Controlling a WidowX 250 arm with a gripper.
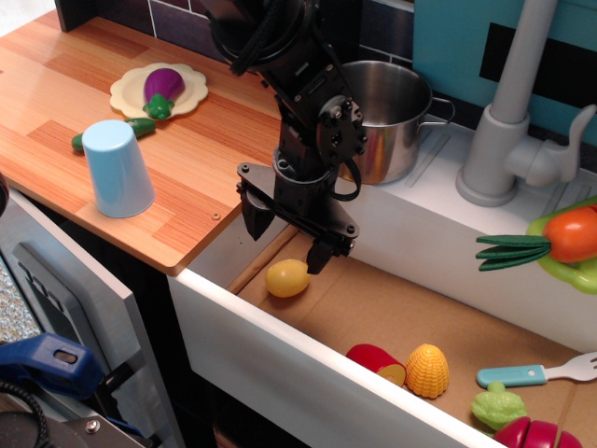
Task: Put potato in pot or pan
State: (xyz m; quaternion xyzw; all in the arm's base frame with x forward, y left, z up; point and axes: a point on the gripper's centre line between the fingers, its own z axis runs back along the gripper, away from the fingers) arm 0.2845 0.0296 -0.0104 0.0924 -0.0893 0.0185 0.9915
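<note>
Layout: sink basin below counter, arm between.

The potato [286, 277] lies in the sink basin [485, 327], directly under the gripper [284, 231]. The pot [392, 117] stands behind the gripper, apparently on the ledge. The corn piece [426, 370] lies right of the potato; the cup [118, 168] stands on the counter [56, 84], left.

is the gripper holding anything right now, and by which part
Nothing is held. The gripper hangs open just above the potato, which lies in the sink.
</note>
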